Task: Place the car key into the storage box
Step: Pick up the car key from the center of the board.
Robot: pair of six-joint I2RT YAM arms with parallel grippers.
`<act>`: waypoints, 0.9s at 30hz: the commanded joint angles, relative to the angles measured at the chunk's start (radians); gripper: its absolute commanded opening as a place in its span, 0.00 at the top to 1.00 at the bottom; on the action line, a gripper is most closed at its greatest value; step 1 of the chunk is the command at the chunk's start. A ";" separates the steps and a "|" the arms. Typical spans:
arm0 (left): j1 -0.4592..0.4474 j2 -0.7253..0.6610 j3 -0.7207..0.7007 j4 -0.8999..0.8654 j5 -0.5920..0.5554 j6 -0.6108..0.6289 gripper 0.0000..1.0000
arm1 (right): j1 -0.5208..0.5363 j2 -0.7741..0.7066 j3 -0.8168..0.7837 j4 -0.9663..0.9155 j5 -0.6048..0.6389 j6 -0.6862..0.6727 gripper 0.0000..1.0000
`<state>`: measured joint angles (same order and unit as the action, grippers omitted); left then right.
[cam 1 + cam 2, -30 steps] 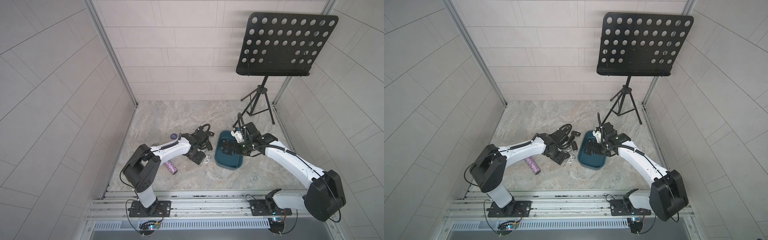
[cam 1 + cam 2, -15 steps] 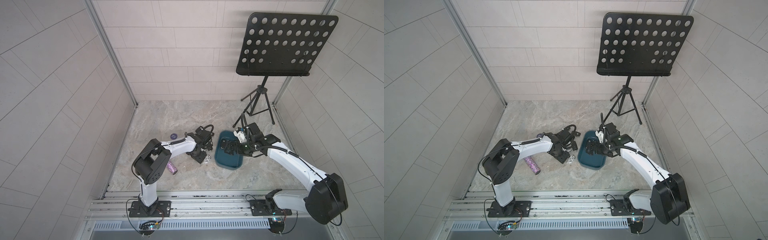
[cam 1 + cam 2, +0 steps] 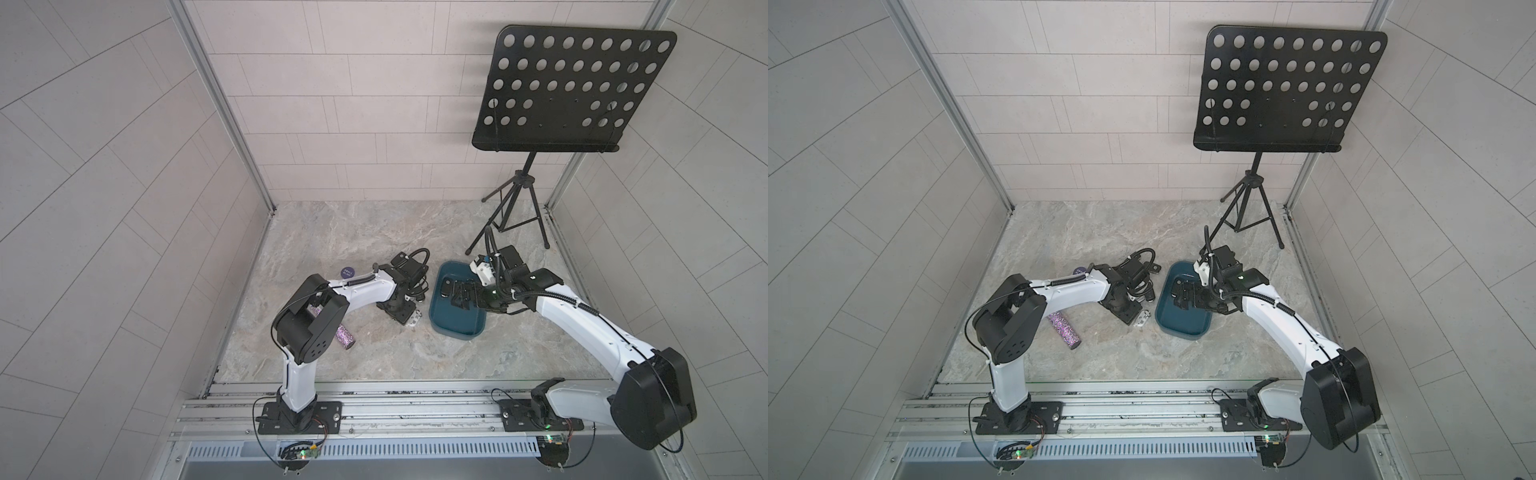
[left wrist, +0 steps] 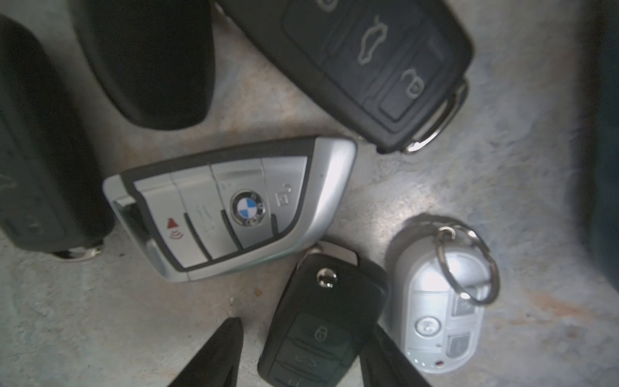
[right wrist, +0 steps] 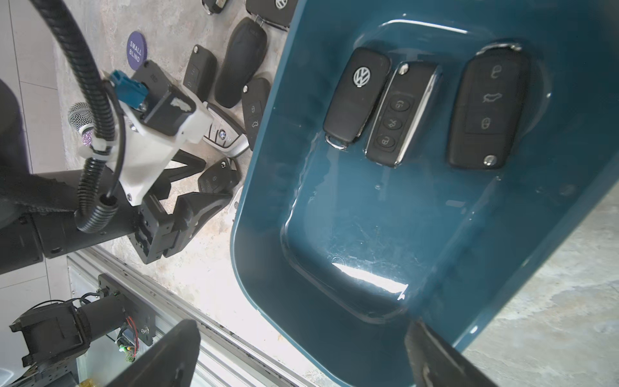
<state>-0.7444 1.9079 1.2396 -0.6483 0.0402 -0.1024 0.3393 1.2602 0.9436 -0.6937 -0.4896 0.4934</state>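
Within the last second the left arm has folded its elbow in and brought the left fingers (image 4: 214,358) down onto the cluster of keys. They have been narrowing as they came, and they now straddle a black flip key (image 4: 321,321) lying flat on the tabletop (image 4: 100,318). The grip is not made yet. One finger sits right against the key's edge, while a strip of bare tabletop shows between the other finger and the key, so the fingers stand partly open with nothing held. Just beyond the fingertips lies a silver BMW key (image 4: 231,207). Just outside the finger that meets the flip key lies a silver oval fob (image 4: 438,311) with a ring, close enough that it may be nudged as the fingers shut. The right fingers (image 5: 167,358) have kept their place. They hang spread wide and empty above the storage box (image 5: 351,234), where three black keys (image 5: 400,114) already lie side by side ahead of the fingertips. The black flip key is therefore outside the box, which sits just beside the left fingers in both top views. My reading is that the pick has passed from approach to closing. What remains is to finish the squeeze, lift, and carry the key over the box wall.
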 commanded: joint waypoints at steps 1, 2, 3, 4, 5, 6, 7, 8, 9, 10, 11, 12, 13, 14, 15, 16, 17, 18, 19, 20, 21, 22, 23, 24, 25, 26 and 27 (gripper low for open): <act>-0.002 0.040 0.013 0.010 0.017 0.011 0.44 | -0.006 -0.023 -0.010 -0.021 0.013 0.005 0.00; -0.003 0.045 0.016 0.010 0.022 0.011 0.47 | -0.008 -0.022 -0.011 -0.021 0.013 0.005 0.00; -0.003 0.047 0.017 0.010 0.025 0.011 0.49 | -0.009 -0.021 -0.012 -0.020 0.014 0.006 0.00; -0.004 0.049 0.017 0.009 0.030 0.010 0.52 | -0.009 -0.020 -0.013 -0.019 0.012 0.005 0.00; -0.003 0.051 0.017 0.009 0.034 0.009 0.55 | -0.011 -0.020 -0.013 -0.018 0.011 0.005 0.00; -0.004 0.052 0.016 0.009 0.037 0.010 0.58 | -0.010 -0.020 -0.014 -0.016 0.010 0.005 0.00; -0.003 0.051 0.015 0.007 0.038 0.010 0.60 | -0.010 -0.018 -0.014 -0.015 0.009 0.005 0.00; -0.004 0.050 0.013 0.007 0.038 0.009 0.62 | -0.010 -0.018 -0.014 -0.016 0.008 0.005 0.00; -0.003 0.051 0.011 0.006 0.035 0.010 0.63 | -0.010 -0.017 -0.014 -0.015 0.008 0.005 0.00; -0.004 0.049 0.009 0.006 0.032 0.010 0.65 | -0.010 -0.017 -0.015 -0.015 0.008 0.005 0.00; -0.004 0.048 0.008 0.005 0.029 0.009 0.67 | -0.011 -0.016 -0.016 -0.013 0.007 0.005 0.00; -0.003 0.046 0.007 0.002 0.027 0.010 0.69 | -0.011 -0.017 -0.018 -0.012 0.007 0.005 0.00; -0.003 0.043 0.005 0.002 0.021 0.010 0.71 | -0.011 -0.015 -0.019 -0.011 0.006 0.005 0.00; -0.003 0.040 0.004 -0.001 0.016 0.007 0.71 | -0.012 -0.015 -0.019 -0.009 0.005 0.005 0.00; -0.004 0.036 0.002 0.000 0.013 0.007 0.72 | -0.011 -0.015 -0.020 -0.008 0.006 0.005 0.00; -0.004 0.028 0.000 -0.001 0.010 0.005 0.72 | -0.011 -0.015 -0.020 -0.008 0.006 0.006 0.00; -0.004 0.023 0.000 -0.001 0.008 0.003 0.72 | -0.011 -0.015 -0.021 -0.007 0.005 0.005 0.01; -0.003 0.015 0.000 -0.004 0.004 0.001 0.72 | -0.011 -0.015 -0.022 -0.004 0.006 0.005 0.00; -0.003 0.005 0.000 -0.009 -0.001 -0.003 0.72 | -0.012 -0.015 -0.022 -0.005 0.006 0.005 0.00; -0.003 -0.004 0.001 -0.013 -0.003 -0.007 0.72 | -0.013 -0.017 -0.022 -0.004 0.007 0.005 0.00; -0.003 -0.017 0.003 -0.019 -0.005 -0.012 0.72 | -0.013 -0.016 -0.024 -0.002 0.007 0.005 0.00; -0.002 -0.031 0.004 -0.025 -0.006 -0.017 0.72 | -0.014 -0.017 -0.025 -0.001 0.007 0.006 0.00; -0.002 -0.045 0.003 -0.029 -0.005 -0.023 0.72 | -0.014 -0.018 -0.025 0.000 0.007 0.005 0.00; -0.002 -0.063 0.004 -0.035 -0.005 -0.032 0.73 | -0.017 -0.018 -0.027 0.003 0.007 0.005 0.00; -0.002 -0.080 0.004 -0.041 -0.006 -0.040 0.72 | -0.019 -0.018 -0.027 0.002 0.007 0.005 0.00; -0.003 -0.098 0.004 -0.047 -0.005 -0.047 0.72 | -0.020 -0.018 -0.027 0.002 0.008 0.005 0.00; -0.002 -0.117 0.006 -0.052 0.000 -0.056 0.73 | -0.024 -0.019 -0.028 0.002 0.008 0.004 0.00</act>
<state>-0.7448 1.8713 1.2480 -0.6666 0.0547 -0.1318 0.3237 1.2602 0.9268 -0.6914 -0.4900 0.4957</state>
